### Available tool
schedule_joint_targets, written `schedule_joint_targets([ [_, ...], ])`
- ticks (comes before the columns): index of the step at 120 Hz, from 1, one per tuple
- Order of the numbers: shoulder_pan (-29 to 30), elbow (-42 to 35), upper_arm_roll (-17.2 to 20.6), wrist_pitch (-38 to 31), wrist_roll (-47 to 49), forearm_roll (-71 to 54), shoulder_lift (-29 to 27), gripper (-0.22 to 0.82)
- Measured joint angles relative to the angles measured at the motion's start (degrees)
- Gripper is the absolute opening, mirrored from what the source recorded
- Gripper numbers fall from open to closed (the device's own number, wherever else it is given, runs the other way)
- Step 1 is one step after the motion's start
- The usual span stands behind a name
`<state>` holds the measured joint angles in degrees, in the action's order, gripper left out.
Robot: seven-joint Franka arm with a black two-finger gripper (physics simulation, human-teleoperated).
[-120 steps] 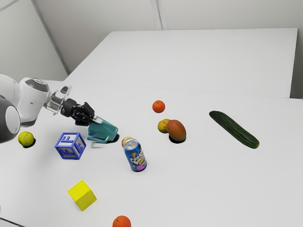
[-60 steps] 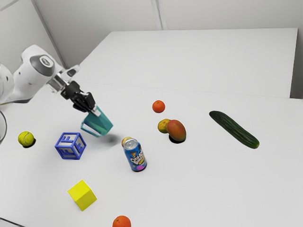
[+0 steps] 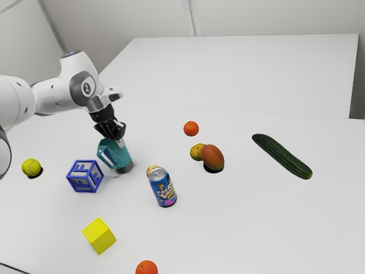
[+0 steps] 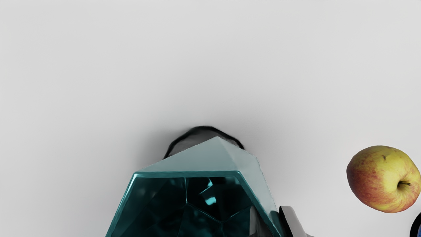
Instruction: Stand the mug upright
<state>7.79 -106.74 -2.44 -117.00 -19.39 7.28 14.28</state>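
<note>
Jaws at the upper end of the teal mug (image 3: 116, 155) — mug about upright, handle on the side toward the letter block (image 3: 85, 176). Soda can (image 3: 163, 188) standing on the counter (image 3: 239, 228). Tennis ball (image 3: 31, 167) noted at the exterior view's left; mango (image 3: 213, 157) near centre; cucumber (image 3: 282, 156) lying well apart, toward the exterior view's right.

Bright, diffuse light, soft shadows, small glints inside the mug (image 4: 204, 158)
</note>
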Motion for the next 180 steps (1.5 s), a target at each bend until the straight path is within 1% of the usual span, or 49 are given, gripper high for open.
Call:
schedule_joint_targets([
  [42,-0.1,-2.0,1.0,-4.0,8.4,-3.6,0.9,-0.17],
  [45,-0.1,-2.1,1.2,-4.1,8.8,-3.6,0.9,-0.14],
  [61,-0.1,-2.3,1.9,-4.3,10.7,-3.2,0.9,0.16],
  [70,-0.1,-2.3,2.1,-4.4,11.5,-3.0,0.8,0.29],
  [82,-0.2,-2.2,2.7,-4.3,12.6,-2.9,0.1,0.41],
  [97,-0.1,-1.6,2.9,-3.2,13.5,-2.9,-1.6,0.5],
  [105,0.1,-0.2,2.9,-1.7,13.9,-2.8,-2.6,0.53],
  [135,0.0,12.3,2.9,8.3,15.1,-2.7,-3.3,0.58],
  [155,-0.5,14.9,3.0,13.8,15.2,-2.9,-7.0,0.59],
  [171,-0.8,19.3,3.2,18.6,15.2,-2.9,-7.6,0.6],
  [180,-0.7,20.3,3.4,20.7,15.1,-3.0,-7.9,0.6],
])
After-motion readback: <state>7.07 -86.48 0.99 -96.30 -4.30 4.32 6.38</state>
